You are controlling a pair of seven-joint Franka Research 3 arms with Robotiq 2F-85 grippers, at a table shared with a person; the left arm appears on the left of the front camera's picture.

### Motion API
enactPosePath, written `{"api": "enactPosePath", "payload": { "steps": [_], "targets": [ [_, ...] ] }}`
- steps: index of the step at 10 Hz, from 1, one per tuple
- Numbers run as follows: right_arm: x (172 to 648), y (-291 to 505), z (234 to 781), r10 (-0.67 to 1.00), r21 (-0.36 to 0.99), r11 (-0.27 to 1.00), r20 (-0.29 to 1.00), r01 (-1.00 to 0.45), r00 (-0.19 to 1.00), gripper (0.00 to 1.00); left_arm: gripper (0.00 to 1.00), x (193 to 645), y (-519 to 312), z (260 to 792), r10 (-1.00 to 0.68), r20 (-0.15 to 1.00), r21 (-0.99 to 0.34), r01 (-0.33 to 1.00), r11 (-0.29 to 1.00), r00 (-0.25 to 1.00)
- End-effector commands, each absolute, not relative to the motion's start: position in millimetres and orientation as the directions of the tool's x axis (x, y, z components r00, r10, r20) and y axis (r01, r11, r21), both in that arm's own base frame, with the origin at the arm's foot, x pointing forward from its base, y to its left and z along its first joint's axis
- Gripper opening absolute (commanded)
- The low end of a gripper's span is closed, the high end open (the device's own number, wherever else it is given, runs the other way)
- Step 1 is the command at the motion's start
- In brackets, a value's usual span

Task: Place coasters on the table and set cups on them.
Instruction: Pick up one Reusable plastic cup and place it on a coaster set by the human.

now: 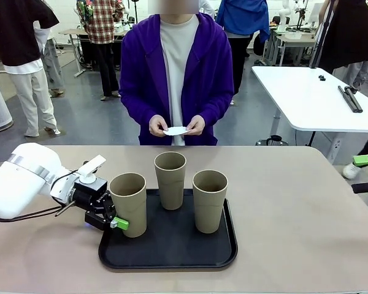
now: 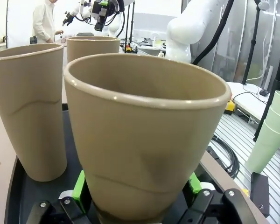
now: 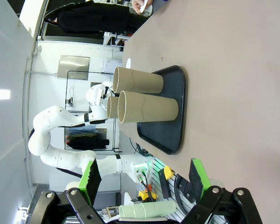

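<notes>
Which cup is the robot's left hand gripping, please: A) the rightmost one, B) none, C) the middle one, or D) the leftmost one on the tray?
D: the left hand clamps the leftmost cup near its base, as it stands on the tray.

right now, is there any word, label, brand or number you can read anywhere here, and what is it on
None: no text can be read in these views.
Three tall tan matte cups: plain, no print.
Black rounded plastic tray: no label seen.
Small white paper doily held by the person: no print seen.
Stacked pale green cups: plain.
Grey rectangular wall panel: too blurred to tell.
</notes>
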State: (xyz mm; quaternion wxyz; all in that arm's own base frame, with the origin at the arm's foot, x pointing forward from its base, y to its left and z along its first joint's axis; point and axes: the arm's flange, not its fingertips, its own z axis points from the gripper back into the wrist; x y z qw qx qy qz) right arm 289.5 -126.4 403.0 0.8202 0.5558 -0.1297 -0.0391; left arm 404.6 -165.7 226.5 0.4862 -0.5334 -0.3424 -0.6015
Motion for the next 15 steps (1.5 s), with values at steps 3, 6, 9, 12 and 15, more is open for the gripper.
{"api": "enactPosePath", "payload": {
  "steps": [3, 6, 9, 12, 15],
  "targets": [
    [290, -127, 404, -0.21, 0.924, 0.374, 0.176, -0.087, 0.962, 1.0, 0.0, 404, -167, 229, -0.185, 0.982, -0.067, 0.962, -0.265, 0.018],
    [290, -127, 404, -0.21, 0.924, 0.374, 0.176, -0.087, 0.962, 1.0, 0.65, 402, -150, 277, -0.208, 0.977, -0.084, 0.979, -0.185, 0.044],
    [290, -127, 404, -0.21, 0.924, 0.374, 0.176, -0.087, 0.962, 1.0, 0.65, 399, -127, 363, -0.245, 0.967, -0.104, 0.989, -0.108, 0.075],
    [290, -127, 404, -0.21, 0.924, 0.374, 0.176, -0.087, 0.962, 1.0, 0.65, 395, -119, 428, -0.223, 0.973, -0.089, 0.991, -0.103, 0.065],
    [290, -127, 404, -0.21, 0.924, 0.374, 0.176, -0.087, 0.962, 1.0, 0.65, 398, -121, 435, -0.227, 0.972, -0.075, 0.993, -0.09, 0.053]
  ]
}}
